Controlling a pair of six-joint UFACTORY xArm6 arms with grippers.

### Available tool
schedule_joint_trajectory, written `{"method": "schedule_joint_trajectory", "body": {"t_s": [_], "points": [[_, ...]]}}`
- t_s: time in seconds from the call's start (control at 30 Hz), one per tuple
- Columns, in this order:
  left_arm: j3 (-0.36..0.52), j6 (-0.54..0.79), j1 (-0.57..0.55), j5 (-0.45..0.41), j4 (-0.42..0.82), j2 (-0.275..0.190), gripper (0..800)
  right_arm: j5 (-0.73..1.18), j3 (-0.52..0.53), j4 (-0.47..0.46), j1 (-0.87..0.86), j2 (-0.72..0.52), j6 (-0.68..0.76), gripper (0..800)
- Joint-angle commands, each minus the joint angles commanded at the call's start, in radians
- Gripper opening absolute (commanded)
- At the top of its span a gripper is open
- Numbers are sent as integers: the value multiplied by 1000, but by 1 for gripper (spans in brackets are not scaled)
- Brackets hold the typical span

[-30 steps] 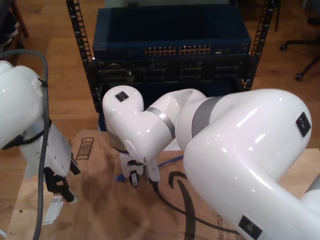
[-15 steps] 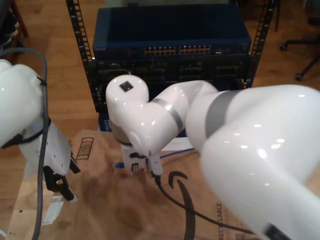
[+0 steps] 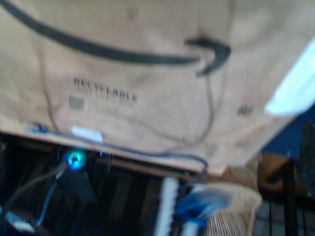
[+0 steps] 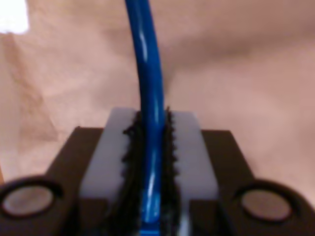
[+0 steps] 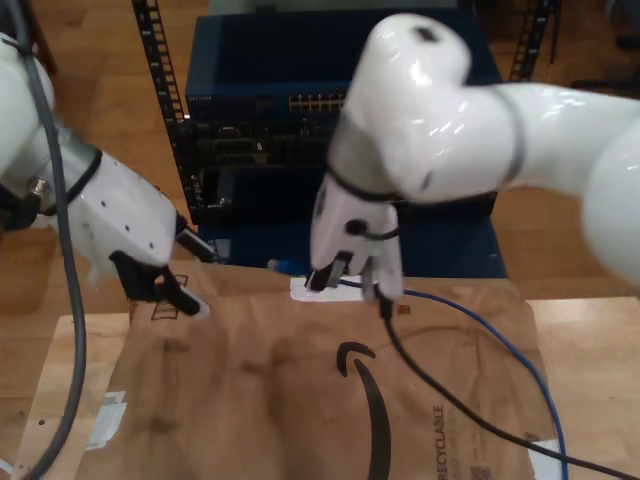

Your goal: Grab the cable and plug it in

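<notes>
The blue cable is pinched between the grey pads of my second gripper, which is shut on it. In the exterior view my second gripper hangs over the far edge of the cardboard, just in front of the rack. A short plug end pokes out toward the exterior view's left. The rest of the cable trails to the exterior view's right and down across the cardboard. My first gripper hovers at the exterior view's left over the cardboard's corner, holding nothing I can see; its jaw state is unclear.
A brown cardboard sheet with a black arrow logo covers the table. Behind it stands a rack with a blue network switch and its rows of ports. A black cable runs from my second arm across the cardboard. A white slip lies under my second gripper.
My second gripper has risen off the cardboard with the blue cable and swung toward the rack. My first gripper has lifted and moved farther from the table's front edge.
</notes>
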Motion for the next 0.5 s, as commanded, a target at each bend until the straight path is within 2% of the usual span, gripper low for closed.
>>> {"method": "schedule_joint_trajectory", "body": {"t_s": [0.13, 0.2, 0.27, 0.5], "points": [[-57, 32, 84, 126, -206, 86, 799, 114, 0, 149, -71, -34, -97, 34], [-72, 61, 114, 184, -305, 109, 798, 149, 0, 189, -97, -37, -127, 37], [-74, 78, 115, 212, -364, 110, 797, 160, 2, 207, -97, -43, -161, 37], [-60, 141, 115, 288, -371, 110, 791, 175, -6, 233, -103, -41, -181, 37]]}}
